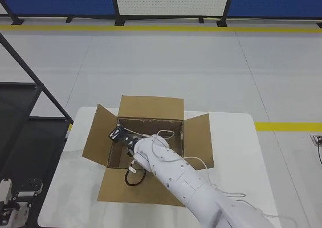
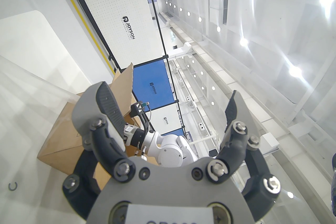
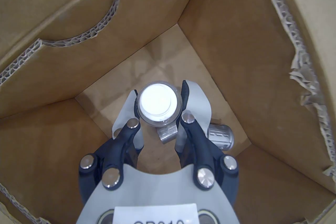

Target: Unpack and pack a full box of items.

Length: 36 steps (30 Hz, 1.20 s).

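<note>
So your right gripper (image 3: 160,90) is down inside the cardboard box (image 1: 151,106), with both fingers clamped on either side of a white-capped container (image 3: 157,103). You're looking straight down on its round cap, so I can't tell if it's sitting on the box floor or lifted off it. Just beside it, lower in the box near a corner, there's a silvery cylinder (image 3: 220,135) lying on its side, apart from the fingers.

From the top view, the box sits on the white table (image 1: 235,148) with all four flaps folded outward, and your right arm (image 1: 166,165) goes in over the near flap and down toward the left half of the box.

Your left gripper (image 2: 170,99) is off to the side, pointing up toward the ceiling with its fingers spread wide and nothing between them. Past it in that view you can see the box from outside, with the right arm dipping into it
</note>
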Each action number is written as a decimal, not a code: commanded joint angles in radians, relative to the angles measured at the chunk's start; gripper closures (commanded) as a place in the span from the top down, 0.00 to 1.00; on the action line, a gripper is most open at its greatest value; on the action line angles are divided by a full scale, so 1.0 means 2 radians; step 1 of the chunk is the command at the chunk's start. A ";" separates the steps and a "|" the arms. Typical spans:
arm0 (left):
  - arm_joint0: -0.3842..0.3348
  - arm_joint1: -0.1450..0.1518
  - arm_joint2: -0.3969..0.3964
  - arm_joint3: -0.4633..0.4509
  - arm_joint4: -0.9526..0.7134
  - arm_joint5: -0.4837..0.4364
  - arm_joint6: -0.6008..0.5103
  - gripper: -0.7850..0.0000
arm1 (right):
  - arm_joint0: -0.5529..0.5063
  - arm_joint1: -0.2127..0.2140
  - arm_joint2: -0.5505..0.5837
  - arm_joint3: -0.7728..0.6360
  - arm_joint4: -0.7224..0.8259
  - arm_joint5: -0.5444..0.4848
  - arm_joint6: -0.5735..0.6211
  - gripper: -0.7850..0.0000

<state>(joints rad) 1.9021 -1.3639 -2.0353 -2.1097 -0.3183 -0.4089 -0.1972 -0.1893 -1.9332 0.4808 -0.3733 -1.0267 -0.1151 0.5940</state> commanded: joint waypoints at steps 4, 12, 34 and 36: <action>0.000 0.000 0.000 0.000 0.000 0.000 0.000 1.00 | 0.005 -0.015 0.000 0.036 0.003 -0.009 -0.009 0.07; 0.000 0.000 0.000 0.000 0.000 0.000 0.000 1.00 | 0.014 -0.029 0.005 0.065 0.006 -0.022 -0.023 0.50; 0.000 0.000 0.000 0.000 0.000 0.000 0.000 1.00 | 0.031 -0.020 0.032 0.053 0.007 -0.054 -0.094 0.85; 0.000 0.000 0.000 0.000 0.000 0.000 0.000 1.00 | 0.030 -0.015 0.037 0.046 0.006 -0.057 -0.107 0.89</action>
<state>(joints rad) 1.9021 -1.3639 -2.0353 -2.1097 -0.3183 -0.4089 -0.1972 -0.1289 -1.9665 0.5503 -0.2764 -1.0135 -0.2271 0.3906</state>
